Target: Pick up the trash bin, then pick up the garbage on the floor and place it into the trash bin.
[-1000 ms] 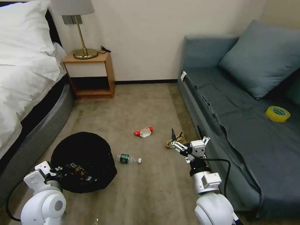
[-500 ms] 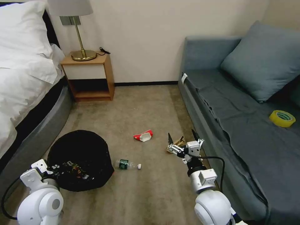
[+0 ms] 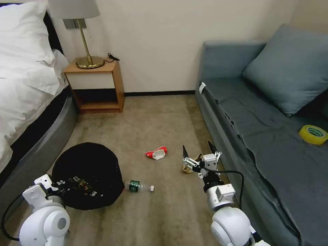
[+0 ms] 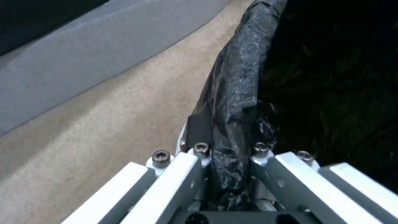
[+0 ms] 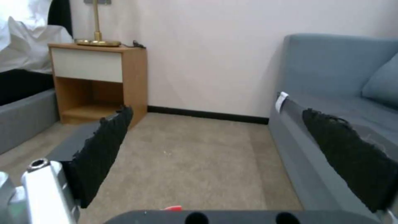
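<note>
The trash bin (image 3: pixel 87 172), lined with a black bag, is held up off the carpet floor (image 3: pixel 153 123) at the lower left. My left gripper (image 3: pixel 61 186) is shut on its near rim; the left wrist view shows its fingers (image 4: pixel 195 130) clamped on the bag-covered trash bin rim (image 4: pixel 236 93). Garbage lies on the floor: a red-and-white pack (image 3: pixel 156 153), a small clear bottle (image 3: pixel 138 186) beside the bin, and tan crumpled paper (image 3: pixel 189 166). My right gripper (image 3: pixel 198 152) is held open high above the tan paper, partly hiding it. Nothing sits between the open right gripper's (image 5: pixel 226 149) pads.
A bed (image 3: pixel 24 85) runs along the left, with a wooden nightstand (image 3: pixel 94 85) and lamp (image 3: pixel 85 41) at the back wall. A blue-grey sofa (image 3: pixel 266 130) fills the right, close beside my right arm, with a yellow tape roll (image 3: pixel 313 134) on it.
The whole picture has shifted, so the camera has moved. My right gripper stays open over the tan paper. The left gripper keeps its hold on the bin's rim.
</note>
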Available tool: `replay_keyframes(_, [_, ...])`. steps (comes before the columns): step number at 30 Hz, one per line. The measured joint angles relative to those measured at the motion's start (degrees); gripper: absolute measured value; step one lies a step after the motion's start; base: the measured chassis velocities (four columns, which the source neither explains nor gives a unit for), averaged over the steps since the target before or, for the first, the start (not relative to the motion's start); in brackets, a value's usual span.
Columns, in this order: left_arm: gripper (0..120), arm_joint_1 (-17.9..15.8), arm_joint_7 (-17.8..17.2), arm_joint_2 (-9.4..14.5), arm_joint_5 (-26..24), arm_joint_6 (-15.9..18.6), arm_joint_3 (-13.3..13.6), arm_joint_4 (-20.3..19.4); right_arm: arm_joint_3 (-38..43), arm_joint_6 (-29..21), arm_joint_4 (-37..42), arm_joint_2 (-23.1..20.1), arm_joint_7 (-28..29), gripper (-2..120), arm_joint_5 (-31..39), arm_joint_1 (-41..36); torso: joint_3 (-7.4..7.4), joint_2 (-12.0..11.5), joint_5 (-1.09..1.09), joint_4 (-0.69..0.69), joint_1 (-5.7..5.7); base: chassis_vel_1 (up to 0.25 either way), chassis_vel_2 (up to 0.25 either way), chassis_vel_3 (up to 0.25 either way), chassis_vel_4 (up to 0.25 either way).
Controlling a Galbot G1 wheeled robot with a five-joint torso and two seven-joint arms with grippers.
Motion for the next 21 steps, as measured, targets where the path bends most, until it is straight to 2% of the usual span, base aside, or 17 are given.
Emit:
replay_keyframes(14, [3, -0.1, 0.0, 0.0, -0.2, 0.0, -0.2, 0.5, -1.4, 2.0, -2.1, 0.3, -0.9, 100, 0.7, 1.9, 0.0, 0.0, 0.0, 0.0, 0.0, -0.092, 0.087, 0.086, -0.099])
replay_keyframes(18, [3, -0.2, 0.1, 0.0, -0.3, -0.1, -0.2, 0.6, -3.4, 3.1, -3.8, -1.2, -2.7, 100, 4.3, 5.4, 0.0, 0.0, 0.0, 0.0, 0.0, -0.007, 0.009, 0.014, -0.004])
replay_keyframes(21, [3, -0.1, 0.1, -0.1, -0.4, -0.1, -0.2, 0.6, -9.1, 3.9, -7.9, -4.4, -3.9, 100, 10.1, 12.5, 0.0, 0.0, 0.0, 0.0, 0.0, 0.0, 0.0, 0.0, 0.0])
